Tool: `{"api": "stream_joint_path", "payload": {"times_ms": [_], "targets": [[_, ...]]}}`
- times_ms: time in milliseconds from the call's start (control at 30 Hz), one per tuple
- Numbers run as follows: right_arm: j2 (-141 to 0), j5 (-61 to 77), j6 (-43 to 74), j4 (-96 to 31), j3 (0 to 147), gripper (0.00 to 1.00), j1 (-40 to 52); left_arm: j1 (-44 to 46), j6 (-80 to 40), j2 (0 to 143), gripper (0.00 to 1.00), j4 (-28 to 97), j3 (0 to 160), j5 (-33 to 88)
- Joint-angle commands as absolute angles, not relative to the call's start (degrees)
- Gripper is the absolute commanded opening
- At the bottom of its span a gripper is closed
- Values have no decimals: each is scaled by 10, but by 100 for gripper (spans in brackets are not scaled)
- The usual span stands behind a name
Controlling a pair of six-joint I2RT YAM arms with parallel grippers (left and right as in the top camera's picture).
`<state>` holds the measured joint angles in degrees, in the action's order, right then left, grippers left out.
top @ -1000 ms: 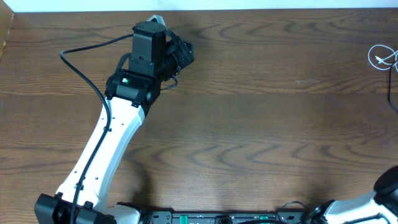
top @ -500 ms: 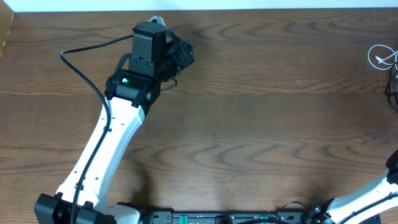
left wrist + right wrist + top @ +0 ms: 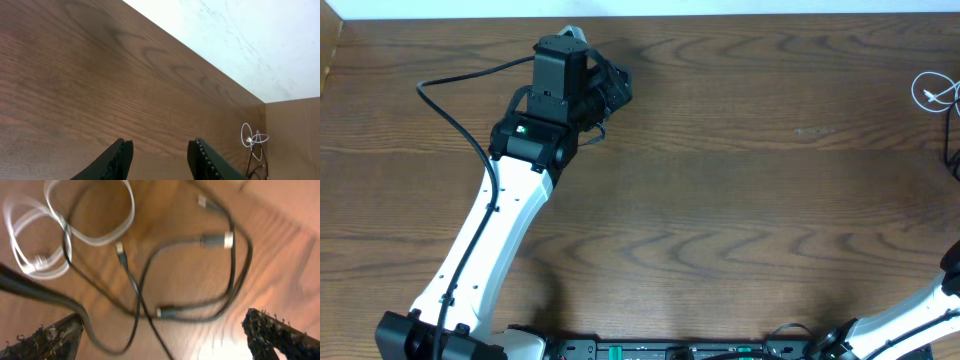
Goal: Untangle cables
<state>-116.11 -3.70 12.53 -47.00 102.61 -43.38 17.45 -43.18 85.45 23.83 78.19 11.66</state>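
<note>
Two robot arms stand at a dark brown table (image 3: 740, 200) of smooth wood with broad, swirling grain. The left arm (image 3: 490, 240), a white shell with black joint housings, reaches to the far left part of the table, and a thick black wire (image 3: 460, 125) curves beside it. Only a white segment of the right arm (image 3: 910, 310) shows, at the near right corner.

The left gripper (image 3: 160, 155) has black ribbed fingers set moderately apart. Bare wood shows between them and they grip nothing. The right gripper (image 3: 162, 325) has rough black fingers spread wide over the cables, and it holds nothing.

The cables lie at the table's far right edge. The thin white cable (image 3: 37, 262) is flat and ribbon-like, coiled in overlapping loops. The thin black cables are round cords in wide loops, and one crosses the white loops. They end in small silver plugs (image 3: 229, 240). The right wrist view is blurred, so finer detail cannot be read.
</note>
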Motion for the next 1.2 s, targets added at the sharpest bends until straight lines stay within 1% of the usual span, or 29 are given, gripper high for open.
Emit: {"api": "stream_joint_path", "payload": {"times_ms": [0,133,300,633,700,767,867,933,967,1033,1100,1167], "targets": [[-1148,8,132,-515,1033,99,-430,174,-420,858,41,240,778,115],[-1148,68,103,-537,1033,99,-430,174,-420,858,41,240,778,115],[-1148,266,-3,-514,1034,99,-432,174,-420,858,41,240,778,115],[-1148,505,6,-478,1034,99,-460,174,-420,858,41,240,778,115],[-1148,548,44,-448,1034,99,-473,174,-420,858,41,240,778,115],[-1148,572,109,-411,1034,99,-479,174,-420,858,41,240,778,115],[-1148,571,244,-338,1034,99,-485,174,-420,858,41,239,778,115],[-1148,543,335,-299,1034,99,-487,174,-420,858,41,240,778,115],[-1148,526,355,-286,1034,99,-487,174,-420,858,41,240,778,115],[-1148,441,366,-286,1034,99,-485,174,-420,858,41,242,778,115],[-1148,328,360,-324,1034,99,-478,174,-420,858,41,244,778,115],[-1148,195,321,-375,1034,99,-466,174,-420,858,41,244,778,115]]}}
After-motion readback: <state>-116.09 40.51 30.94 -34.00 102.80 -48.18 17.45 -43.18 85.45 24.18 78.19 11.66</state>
